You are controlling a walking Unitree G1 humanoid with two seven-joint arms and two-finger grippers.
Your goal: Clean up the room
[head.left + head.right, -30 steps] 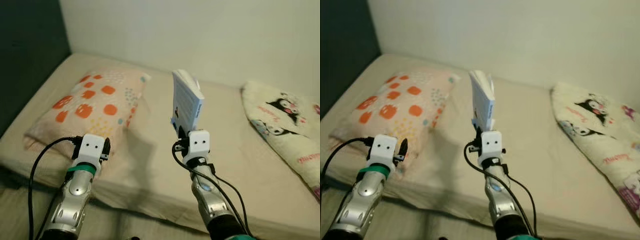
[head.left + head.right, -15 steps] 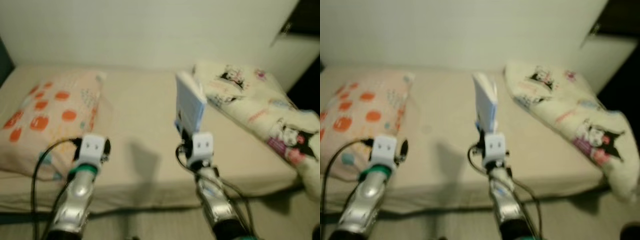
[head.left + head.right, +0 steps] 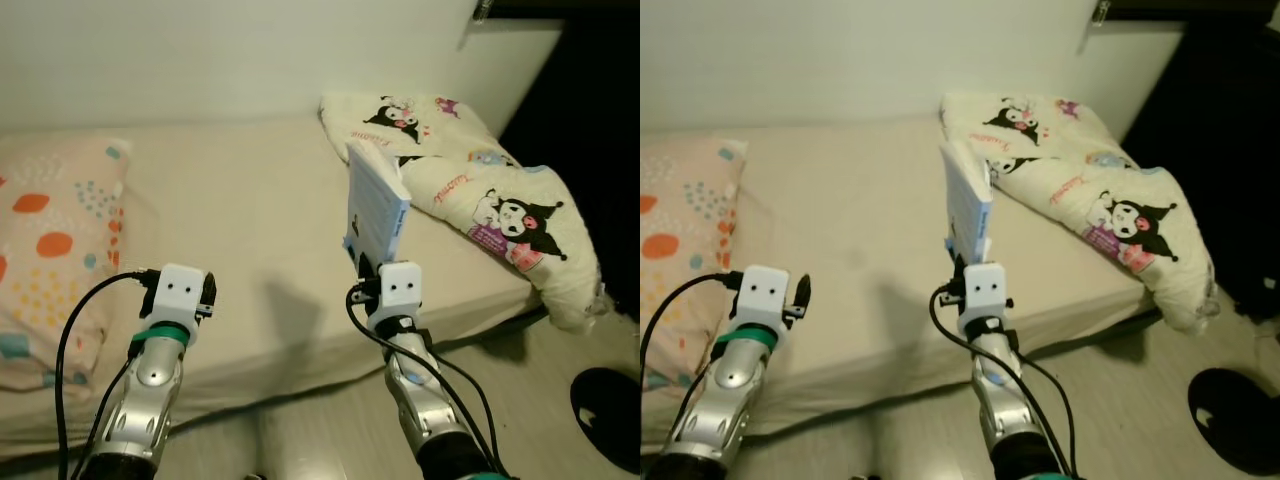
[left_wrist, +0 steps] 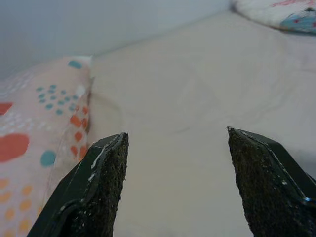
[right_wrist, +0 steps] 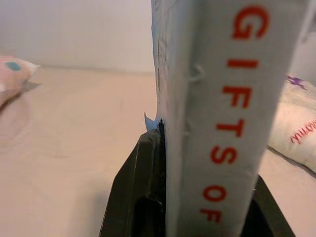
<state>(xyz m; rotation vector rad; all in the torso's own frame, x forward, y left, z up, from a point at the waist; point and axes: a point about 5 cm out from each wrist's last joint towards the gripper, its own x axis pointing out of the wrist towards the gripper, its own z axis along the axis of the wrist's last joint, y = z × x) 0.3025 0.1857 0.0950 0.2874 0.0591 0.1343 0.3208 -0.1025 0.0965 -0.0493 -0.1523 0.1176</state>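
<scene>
I've turned right since a sec ago; my right pincer [image 3: 366, 266] still pinches the book [image 3: 375, 208] upright over the bed [image 3: 240, 220]; left pincer [image 4: 173, 182] spread, empty; need a shelf next, I think.

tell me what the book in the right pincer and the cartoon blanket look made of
The book, held upright in the right pincer, looks like a paperback: a thin cover with a smooth, slightly glossy spine printed in red letters, and a pale block of paper pages. The cartoon blanket looks like soft fleece or plush, matte and cream, lying in thick rounded folds; the exact fabric cannot be told.
</scene>
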